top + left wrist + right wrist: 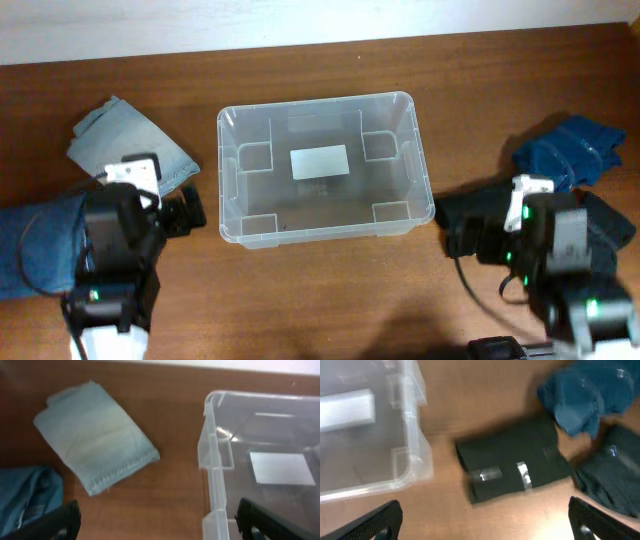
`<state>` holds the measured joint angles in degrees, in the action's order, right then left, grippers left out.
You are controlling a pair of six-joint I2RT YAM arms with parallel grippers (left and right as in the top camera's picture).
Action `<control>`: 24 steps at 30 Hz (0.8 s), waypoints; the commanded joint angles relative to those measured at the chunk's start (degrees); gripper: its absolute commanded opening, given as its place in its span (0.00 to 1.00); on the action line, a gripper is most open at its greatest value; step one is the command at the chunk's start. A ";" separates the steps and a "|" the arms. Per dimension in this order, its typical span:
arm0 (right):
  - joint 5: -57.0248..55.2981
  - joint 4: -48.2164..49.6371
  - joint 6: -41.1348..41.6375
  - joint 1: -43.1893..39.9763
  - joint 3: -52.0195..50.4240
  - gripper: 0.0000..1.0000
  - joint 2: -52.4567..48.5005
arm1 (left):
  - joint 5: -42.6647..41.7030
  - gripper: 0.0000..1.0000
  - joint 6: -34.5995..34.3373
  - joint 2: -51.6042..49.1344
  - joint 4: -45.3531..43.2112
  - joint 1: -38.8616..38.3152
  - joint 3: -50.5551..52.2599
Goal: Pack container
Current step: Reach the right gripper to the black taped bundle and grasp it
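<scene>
Container [316, 102] sits mid-table; you have left gripper [159, 522] at its 9 o'clock, right gripper [485, 520] at 3 o'clock, both jaws spread wide, fingertips cropped at frame edge; right wrist view blurred

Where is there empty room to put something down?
Inside the bin, bare but for its label. Also the table in front of it and behind it. Crowded: the right side, with blue cloth and black cloth.
</scene>
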<state>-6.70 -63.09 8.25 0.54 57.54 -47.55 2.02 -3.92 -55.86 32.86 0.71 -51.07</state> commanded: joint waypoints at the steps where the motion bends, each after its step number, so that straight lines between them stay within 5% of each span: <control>1: -1.29 -3.80 -1.84 -4.94 6.43 0.99 -6.78 | 0.76 1.00 -0.31 -3.08 1.57 -0.17 -3.93; 8: 18.10 -4.66 -8.98 -26.56 6.32 0.99 -11.87 | 0.81 0.99 -0.31 -3.96 1.86 -0.17 -4.17; 15: 36.89 0.61 -11.58 -47.30 -5.79 0.99 -15.87 | 0.81 0.99 -0.31 -3.98 1.75 -0.17 -4.17; 24: 51.04 25.57 -9.68 -53.90 -28.02 0.98 -20.79 | 0.79 0.99 -0.31 -3.98 1.49 -0.17 -4.17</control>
<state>36.12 -41.89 -1.98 -52.84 33.78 -67.77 2.02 -3.92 -59.86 34.50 0.71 -54.13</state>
